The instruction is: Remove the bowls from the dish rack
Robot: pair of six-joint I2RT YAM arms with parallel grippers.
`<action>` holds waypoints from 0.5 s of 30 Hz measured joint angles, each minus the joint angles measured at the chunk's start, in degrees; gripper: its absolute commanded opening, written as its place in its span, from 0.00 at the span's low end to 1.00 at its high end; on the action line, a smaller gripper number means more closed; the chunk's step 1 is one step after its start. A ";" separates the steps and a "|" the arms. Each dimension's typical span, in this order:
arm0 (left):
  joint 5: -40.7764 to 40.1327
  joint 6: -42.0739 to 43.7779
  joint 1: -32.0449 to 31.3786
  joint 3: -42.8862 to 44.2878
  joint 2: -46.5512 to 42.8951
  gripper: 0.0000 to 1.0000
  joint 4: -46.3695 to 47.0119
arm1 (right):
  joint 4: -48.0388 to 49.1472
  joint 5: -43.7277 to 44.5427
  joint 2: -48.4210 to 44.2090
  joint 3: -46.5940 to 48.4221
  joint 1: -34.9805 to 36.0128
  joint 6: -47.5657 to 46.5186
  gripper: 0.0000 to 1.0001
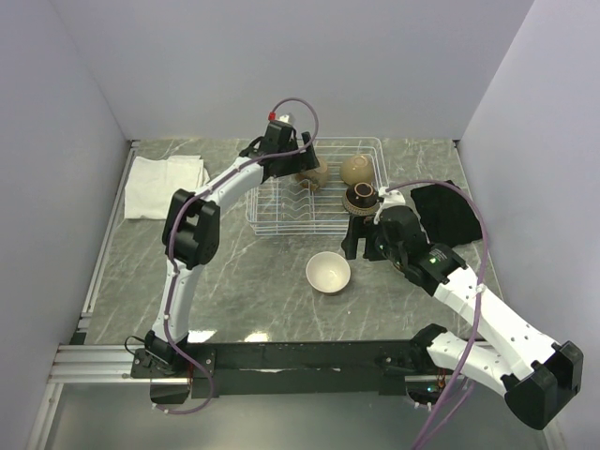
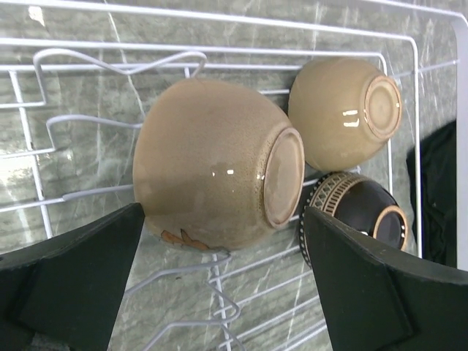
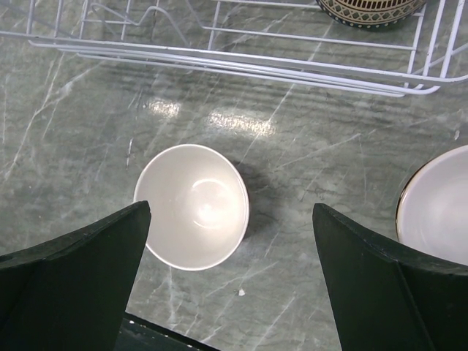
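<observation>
My left gripper (image 2: 223, 219) has its jaws spread wide. A glossy, speckled tan bowl (image 2: 212, 161) lies just ahead between them, tipped on its side in the white wire rack (image 2: 219, 16), foot ring facing 3 o'clock. A smoother tan bowl (image 2: 340, 110) sits at its 2 o'clock and a dark banded bowl (image 2: 355, 212) at 4 o'clock. My right gripper (image 3: 232, 212), jaws also spread, hovers over a round cream-glazed bowl (image 3: 191, 206). It stands upright on the veined grey-green table (image 3: 329, 146), outside the rack.
</observation>
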 measured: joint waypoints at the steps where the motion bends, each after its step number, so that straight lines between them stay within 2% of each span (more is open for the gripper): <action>1: -0.57 -0.02 -0.15 -0.02 0.00 0.99 0.17 | -0.02 0.02 0.00 0.00 -0.09 -0.02 1.00; 8: -7.04 0.26 -0.59 -0.87 -0.85 0.99 0.90 | 0.02 0.17 0.00 0.00 -0.44 -0.17 1.00; 15: -7.26 0.26 -0.24 0.13 -0.83 0.99 -1.75 | 0.02 0.22 0.00 0.00 -0.66 -0.20 1.00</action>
